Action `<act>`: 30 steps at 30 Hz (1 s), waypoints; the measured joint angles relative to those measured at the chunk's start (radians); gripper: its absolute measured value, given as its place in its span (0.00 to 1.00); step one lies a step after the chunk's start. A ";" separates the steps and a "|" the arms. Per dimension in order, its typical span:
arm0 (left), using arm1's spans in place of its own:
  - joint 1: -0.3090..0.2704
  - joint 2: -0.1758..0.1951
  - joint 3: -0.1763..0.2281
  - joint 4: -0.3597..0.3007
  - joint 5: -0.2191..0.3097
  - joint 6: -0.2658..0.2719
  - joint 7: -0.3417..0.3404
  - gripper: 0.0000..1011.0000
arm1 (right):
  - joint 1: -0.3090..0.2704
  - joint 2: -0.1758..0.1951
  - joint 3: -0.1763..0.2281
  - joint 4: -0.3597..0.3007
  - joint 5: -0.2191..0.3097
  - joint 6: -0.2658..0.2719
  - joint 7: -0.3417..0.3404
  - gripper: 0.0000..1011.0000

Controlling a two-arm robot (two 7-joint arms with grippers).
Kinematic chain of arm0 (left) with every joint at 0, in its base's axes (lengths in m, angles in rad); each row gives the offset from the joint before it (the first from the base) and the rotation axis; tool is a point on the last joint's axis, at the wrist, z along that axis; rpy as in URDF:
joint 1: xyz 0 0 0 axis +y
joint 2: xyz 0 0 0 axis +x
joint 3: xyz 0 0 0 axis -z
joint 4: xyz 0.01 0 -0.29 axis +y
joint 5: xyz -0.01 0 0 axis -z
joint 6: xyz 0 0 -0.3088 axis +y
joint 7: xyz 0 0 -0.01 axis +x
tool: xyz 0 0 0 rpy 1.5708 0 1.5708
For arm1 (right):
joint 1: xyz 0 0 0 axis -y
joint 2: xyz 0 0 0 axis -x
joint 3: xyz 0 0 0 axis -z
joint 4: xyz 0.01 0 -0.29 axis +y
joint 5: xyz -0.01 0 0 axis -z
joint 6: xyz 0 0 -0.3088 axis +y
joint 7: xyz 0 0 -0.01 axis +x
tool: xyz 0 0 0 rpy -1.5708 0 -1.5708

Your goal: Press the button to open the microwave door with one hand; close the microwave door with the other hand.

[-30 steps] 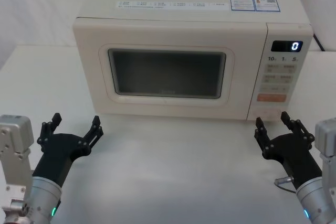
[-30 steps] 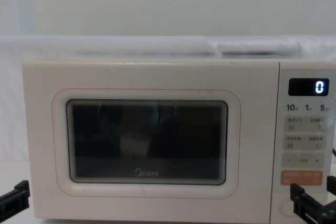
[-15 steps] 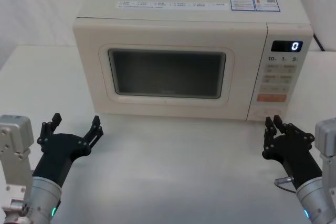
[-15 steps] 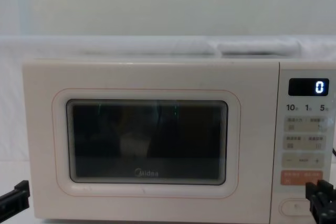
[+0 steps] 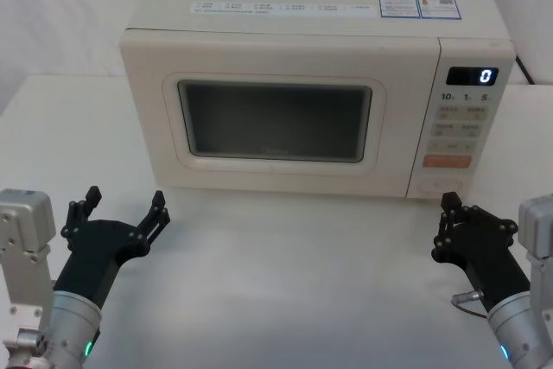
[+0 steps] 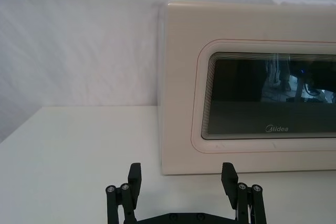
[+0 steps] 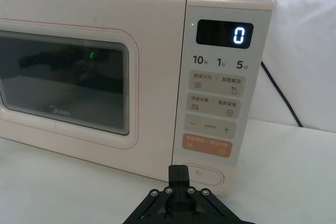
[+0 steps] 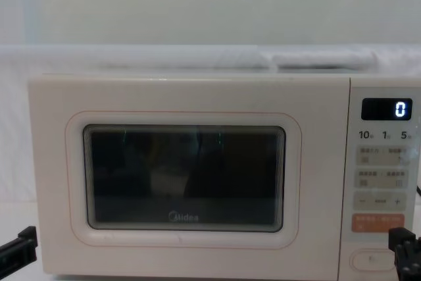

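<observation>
The cream microwave door point(image 5: 276, 123) with its dark window is closed flush, also in the chest view point(image 8: 191, 176) and both wrist views point(image 6: 252, 87) point(image 7: 79, 77). The pill-shaped button point(image 5: 442, 185) point(image 7: 206, 174) point(image 8: 371, 260) sits at the bottom of the control panel. My right gripper point(image 5: 448, 203) point(image 7: 178, 170) point(image 8: 401, 236) is shut with nothing in it, hovering just in front of the button and a little short of it. My left gripper point(image 5: 124, 198) point(image 6: 181, 170) stands open above the table, in front of the door's left lower corner and apart from it.
The control panel point(image 7: 220, 77) carries a lit display point(image 5: 472, 76), small beige keys and an orange button point(image 5: 447, 161). A black cable point(image 7: 283, 100) runs down behind the microwave's right side. White table point(image 5: 285, 274) stretches between the two arms; a white wall stands behind.
The right gripper's fingers have closed together from open, staying in front of the button. The left arm and the door have not moved.
</observation>
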 joint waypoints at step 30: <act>0.000 0.000 0.000 0.000 0.000 0.000 0.000 0.99 | 0.071 -0.088 0.069 0.155 -0.003 -0.002 0.079 0.00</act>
